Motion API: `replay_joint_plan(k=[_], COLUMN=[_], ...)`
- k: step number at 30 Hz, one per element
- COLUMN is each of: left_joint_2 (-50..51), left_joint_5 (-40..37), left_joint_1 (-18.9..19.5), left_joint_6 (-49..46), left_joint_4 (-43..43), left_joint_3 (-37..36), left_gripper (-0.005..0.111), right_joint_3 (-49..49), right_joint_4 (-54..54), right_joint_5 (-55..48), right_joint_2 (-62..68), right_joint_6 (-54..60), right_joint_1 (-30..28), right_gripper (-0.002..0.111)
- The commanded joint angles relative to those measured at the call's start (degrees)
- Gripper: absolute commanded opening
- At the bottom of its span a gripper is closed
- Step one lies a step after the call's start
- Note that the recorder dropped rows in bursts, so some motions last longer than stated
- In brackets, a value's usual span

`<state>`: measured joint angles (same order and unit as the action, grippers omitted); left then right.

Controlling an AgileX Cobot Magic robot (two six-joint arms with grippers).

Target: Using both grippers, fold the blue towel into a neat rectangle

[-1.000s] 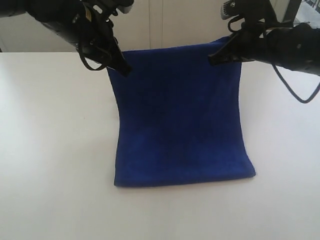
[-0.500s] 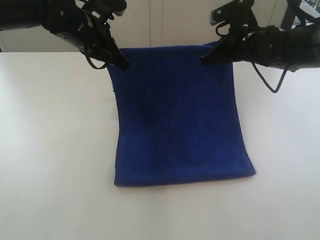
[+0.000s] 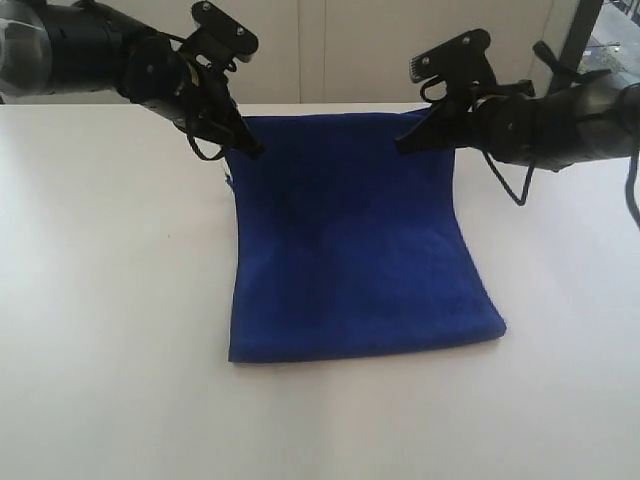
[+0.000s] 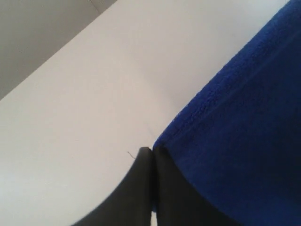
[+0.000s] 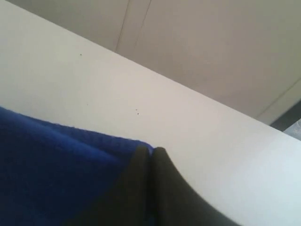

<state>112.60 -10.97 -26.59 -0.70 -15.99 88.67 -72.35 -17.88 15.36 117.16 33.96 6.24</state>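
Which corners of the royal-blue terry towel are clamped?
The two far corners of the royal-blue terry towel: the black left gripper shuts on one, the black right gripper on the other. Both near corners lie free on the white table.

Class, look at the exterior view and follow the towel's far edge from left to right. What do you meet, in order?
First the left claw pinching one corner → blue towel stretched between → right claw pinching the other corner.
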Motion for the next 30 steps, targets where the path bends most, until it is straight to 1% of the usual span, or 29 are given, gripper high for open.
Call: replay_joint_plan(k=[1, 3, 5, 7, 11, 13, 17, 19, 22, 24, 26, 29, 30], left_joint_2=[0.8, 0.8, 0.8, 0.8, 0.8, 0.8, 0.8, 0.8, 0.8, 0.8, 0.8, 0.7, 0.5], left_joint_5=[-0.4, 0.0, 0.6, 0.7, 0.7, 0.7, 0.5, 0.3, -0.6, -1.7, -3.5, -7.7, -9.8], left_joint_1=[0.8, 0.8, 0.8, 0.8, 0.8, 0.8, 0.8, 0.8, 0.8, 0.8, 0.8, 0.8, 0.8], left_joint_6=[0.7, 0.7, 0.7, 0.7, 0.7, 0.7, 0.7, 0.7, 0.7, 0.7, 1.0, 2.8, 4.1], left_joint_4=[-0.5, -0.5, -0.5, -0.5, -0.5, -0.5, -0.5, -0.5, -0.5, -0.5, -0.5, -0.5, -0.5], left_joint_3=[0.1, 0.1, 0.1, 0.1, 0.1, 0.1, 0.1, 0.1, 0.1, 0.1, 0.1, 0.1, 0.1], left_gripper=[0.000, 0.000, 0.006, 0.017, 0.043, 0.050, 0.050, 0.050, 0.050, 0.050, 0.049, 0.044, 0.039], right_joint_3=[-0.3, -0.3, -0.3, -0.3, -0.3, -0.3, -0.3, -0.3, -0.3, -0.3, -0.3, -0.3, -0.3], right_joint_4=[-0.1, -0.1, -0.1, -0.1, -0.1, -0.1, -0.1, -0.1, -0.1, -0.1, -0.2, -0.2, -0.2], right_joint_5=[3.2, 3.4, 3.4, 3.4, 4.2, 4.4, 5.3, 5.5, 4.7, 2.1, -2.9, -11.0, -13.9], right_joint_2=[1.0, 1.1, 1.1, 1.1, 1.3, 1.3, 1.3, 1.3, 1.3, 0.8, -0.2, -2.3, -3.3], right_joint_6=[0.7, 0.7, 0.7, 0.7, 0.7, 0.7, 0.7, 0.7, 0.7, 0.7, 0.7, 0.7, 0.5], right_joint_1=[-1.1, -1.1, -1.1, -1.1, -1.1, -1.1, -1.1, -1.1, -1.1, -1.1, -1.1, -1.1, -1.1], right_gripper=[0.000, 0.000, 0.001, 0.004, 0.019, 0.028, 0.040, 0.042, 0.042, 0.042, 0.042, 0.042, 0.041])
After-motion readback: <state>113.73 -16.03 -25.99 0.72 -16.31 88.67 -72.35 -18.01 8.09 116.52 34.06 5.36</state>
